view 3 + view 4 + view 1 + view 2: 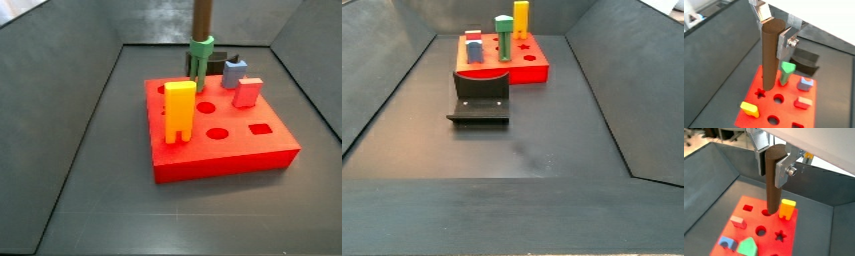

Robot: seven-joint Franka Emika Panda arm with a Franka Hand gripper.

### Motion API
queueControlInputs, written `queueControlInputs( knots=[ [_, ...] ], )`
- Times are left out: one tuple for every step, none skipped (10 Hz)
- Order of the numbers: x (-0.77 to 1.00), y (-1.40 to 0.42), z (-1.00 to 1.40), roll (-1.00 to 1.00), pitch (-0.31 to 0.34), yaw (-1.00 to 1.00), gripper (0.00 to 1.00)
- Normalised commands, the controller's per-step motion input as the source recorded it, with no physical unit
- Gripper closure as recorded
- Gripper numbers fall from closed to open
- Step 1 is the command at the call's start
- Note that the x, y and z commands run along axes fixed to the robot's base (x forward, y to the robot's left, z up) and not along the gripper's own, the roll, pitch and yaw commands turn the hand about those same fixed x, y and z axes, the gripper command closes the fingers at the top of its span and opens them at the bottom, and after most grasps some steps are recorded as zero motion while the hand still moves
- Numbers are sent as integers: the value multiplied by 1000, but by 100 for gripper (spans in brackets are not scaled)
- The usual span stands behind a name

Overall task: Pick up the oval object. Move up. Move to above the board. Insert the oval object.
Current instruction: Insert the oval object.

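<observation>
Closest to the wrist cameras, the gripper (773,27) hangs above the board (784,112), its flat silver fingers (785,40) closed on the top of the oval object (770,55). That tall, slim dark-brown peg hangs upright, and its lower end (773,207) is in the air, well above the red top face. On the board, a green peg (787,72) stands lower than the brown one, a yellow-orange peg (787,209) stands at a front corner in a side view (179,113), and a blue-grey piece (804,83) and a small pink-red peg (803,103) sit on the far side. Open holes show in the top face, among them a star-shaped one (760,93) and a round one (778,98). Ahead of the board on the dark bench floor stands the fixture (480,97), apart from the pegs.
</observation>
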Motion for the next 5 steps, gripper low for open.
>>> queueControlInputs(
  knots=[
    [880,0,0,-64,-74,-343,100],
    [914,0,0,-53,-67,-311,100],
    [794,0,-209,0,-63,-420,100],
    [554,0,-400,96,-40,-629,100],
    [157,0,-417,116,-26,-971,100]
  ],
)
